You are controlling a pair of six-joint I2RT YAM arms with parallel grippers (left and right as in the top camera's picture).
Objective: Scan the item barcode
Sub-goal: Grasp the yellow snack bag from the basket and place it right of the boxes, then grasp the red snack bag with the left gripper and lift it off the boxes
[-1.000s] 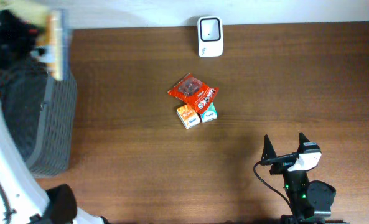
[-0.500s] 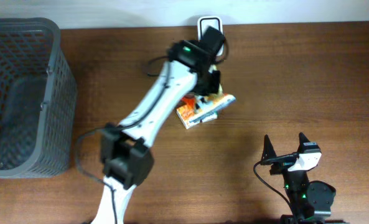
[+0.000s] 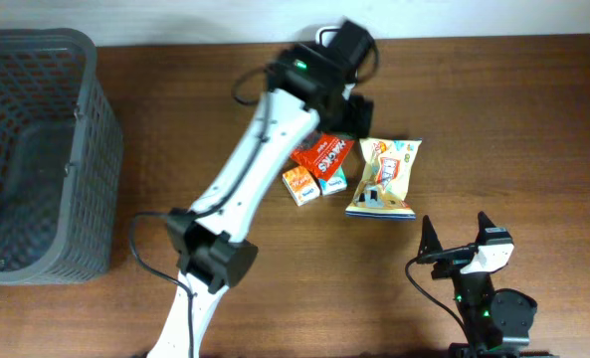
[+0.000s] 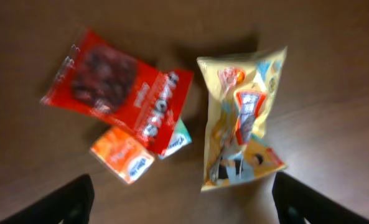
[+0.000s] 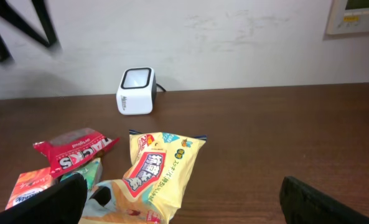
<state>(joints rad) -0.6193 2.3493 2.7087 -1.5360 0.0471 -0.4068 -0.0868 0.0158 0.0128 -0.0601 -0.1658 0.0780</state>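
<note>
Brown wooden tabletop, white wall behind.

- Left gripper (image 4: pixel 184 196): fingers spread wide, nothing between them, hanging over the goods.
- Yellow snack bag (image 3: pixel 384 177): directly beneath that gripper, flat on the table, touched by neither arm.
- Red packet (image 3: pixel 322 152): just beside the bag, under the gripper's other finger, overlapping an orange box (image 3: pixel 299 185) and a teal box (image 3: pixel 334 181).
- Barcode scanner (image 5: pixel 136 91): beyond the left gripper, by the wall.
- Right gripper (image 3: pixel 457 239): wide, empty, well apart from the goods, facing them.
- Grey basket (image 3: pixel 86 149): far from both grippers; no item shows inside.

Status, judged: nothing is presented to the scanner. Whether any code has been read cannot be told. Grasping and presenting an item apparently remain.
</note>
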